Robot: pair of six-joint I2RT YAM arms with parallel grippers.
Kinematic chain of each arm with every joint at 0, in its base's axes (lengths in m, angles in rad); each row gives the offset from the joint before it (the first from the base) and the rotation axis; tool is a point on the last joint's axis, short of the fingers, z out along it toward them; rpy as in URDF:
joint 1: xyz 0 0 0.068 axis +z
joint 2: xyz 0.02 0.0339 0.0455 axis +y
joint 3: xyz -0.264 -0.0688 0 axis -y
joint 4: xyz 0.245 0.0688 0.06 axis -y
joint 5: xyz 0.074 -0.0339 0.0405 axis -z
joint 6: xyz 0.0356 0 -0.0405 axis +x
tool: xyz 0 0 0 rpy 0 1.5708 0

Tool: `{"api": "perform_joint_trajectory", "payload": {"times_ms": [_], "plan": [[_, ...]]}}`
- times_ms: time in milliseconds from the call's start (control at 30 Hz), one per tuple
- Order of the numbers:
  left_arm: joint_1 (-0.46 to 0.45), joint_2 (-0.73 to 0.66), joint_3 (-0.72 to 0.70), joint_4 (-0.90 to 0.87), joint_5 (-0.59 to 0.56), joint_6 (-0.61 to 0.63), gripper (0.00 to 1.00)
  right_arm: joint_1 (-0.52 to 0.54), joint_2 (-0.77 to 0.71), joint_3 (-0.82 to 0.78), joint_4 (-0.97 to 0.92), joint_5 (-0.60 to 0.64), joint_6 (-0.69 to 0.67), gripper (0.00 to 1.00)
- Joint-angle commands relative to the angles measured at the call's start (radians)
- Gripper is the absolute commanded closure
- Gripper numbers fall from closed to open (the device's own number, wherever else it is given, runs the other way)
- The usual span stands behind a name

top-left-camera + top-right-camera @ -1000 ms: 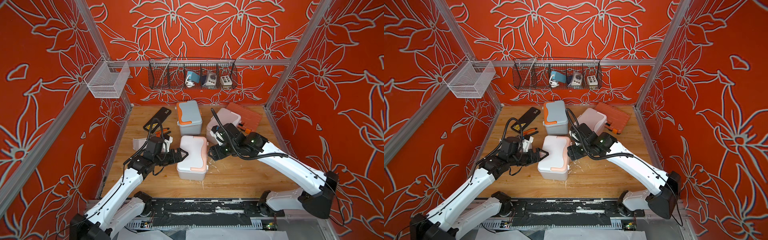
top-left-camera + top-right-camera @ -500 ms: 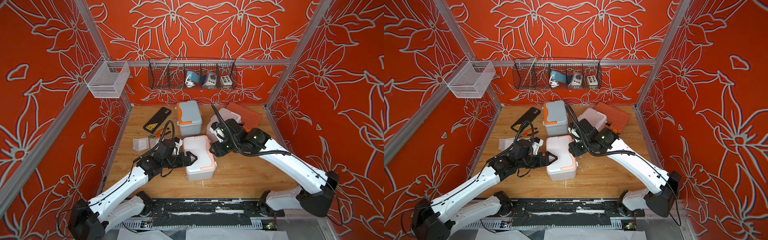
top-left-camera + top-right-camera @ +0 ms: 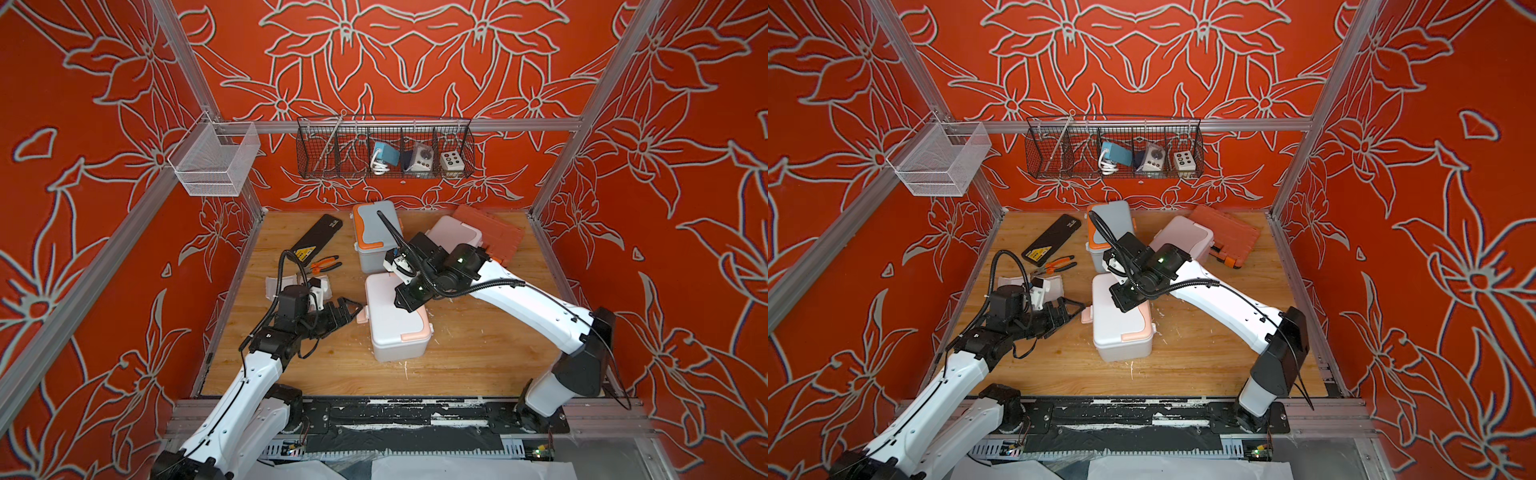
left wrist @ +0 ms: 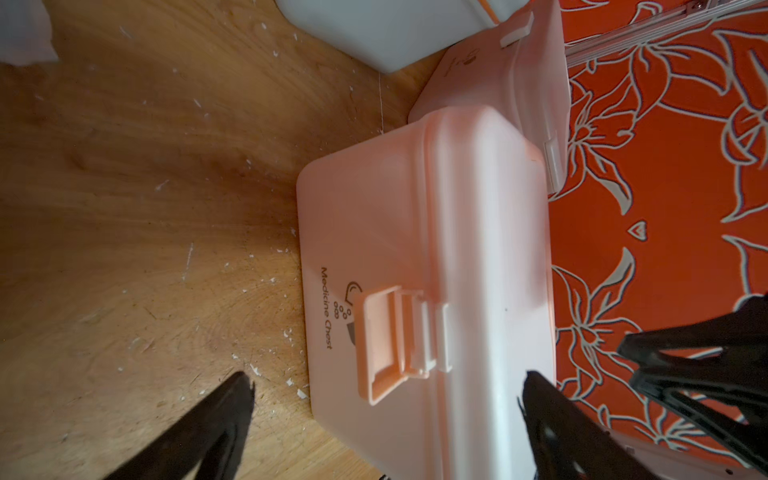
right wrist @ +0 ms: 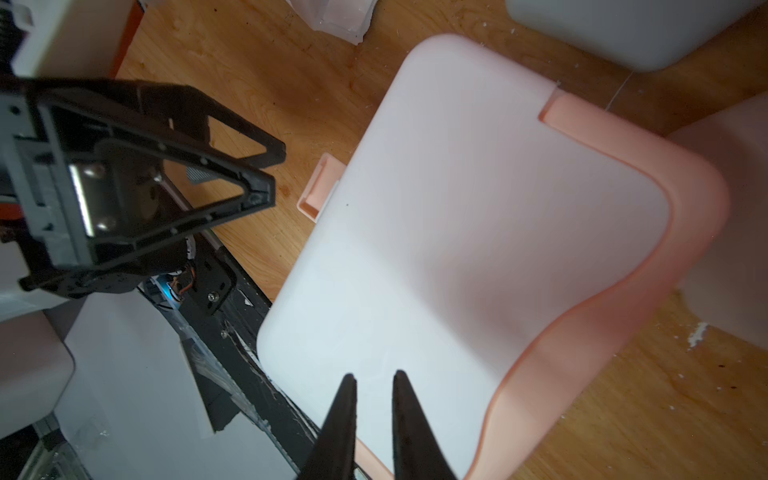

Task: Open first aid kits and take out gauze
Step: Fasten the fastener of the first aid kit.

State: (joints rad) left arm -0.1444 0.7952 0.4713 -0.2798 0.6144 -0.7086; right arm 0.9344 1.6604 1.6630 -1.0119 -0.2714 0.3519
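Observation:
The white first aid kit (image 3: 395, 328) with peach trim stands mid-board, lid down, its peach latch (image 4: 390, 340) sticking out from the side. My left gripper (image 3: 358, 308) (image 4: 388, 380) is open at that side, one finger on either side of the latch and touching nothing. Over the lid, my right gripper (image 3: 406, 305) (image 5: 374, 376) is all but shut, with nothing between its fingers. The blue-grey kit (image 3: 376, 232) and the pink kit (image 3: 455, 235) stand closed behind. A white wrapped pad (image 3: 272, 286), seemingly gauze, lies behind my left wrist.
A long black case (image 3: 318, 237) and orange-handled pliers (image 3: 326, 264) lie at the back left. A ribbed orange case (image 3: 494, 232) leans at the back right. A wire basket (image 3: 384, 151) hangs on the back wall and a white mesh basket (image 3: 214, 166) on the left rail.
The white kit has turned and slid a little to the right. My right gripper's fingers have closed from wide apart to nearly together above the lid. My left gripper stayed open by the latch.

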Motion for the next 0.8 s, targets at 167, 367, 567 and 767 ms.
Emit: {"api": "perform_joint_trajectory", "payload": {"times_ms": [167, 367, 567, 767], "plan": [[0.03, -0.007, -0.087, 0.278, 0.206, -0.102, 0.03, 0.026, 0.082, 0.051, -0.044, -0.034, -0.008, 0.87], [0.03, 0.009, -0.139, 0.391, 0.235, -0.154, 0.02, 0.026, 0.1, -0.069, -0.038, 0.005, 0.007, 0.93], [0.029, 0.055, -0.183, 0.539, 0.278, -0.224, 0.02, 0.027, 0.09, -0.094, -0.031, 0.02, 0.012, 0.95], [0.027, 0.073, -0.219, 0.67, 0.298, -0.285, 0.02, 0.026, 0.096, -0.091, -0.028, 0.02, 0.012, 0.96]]}}
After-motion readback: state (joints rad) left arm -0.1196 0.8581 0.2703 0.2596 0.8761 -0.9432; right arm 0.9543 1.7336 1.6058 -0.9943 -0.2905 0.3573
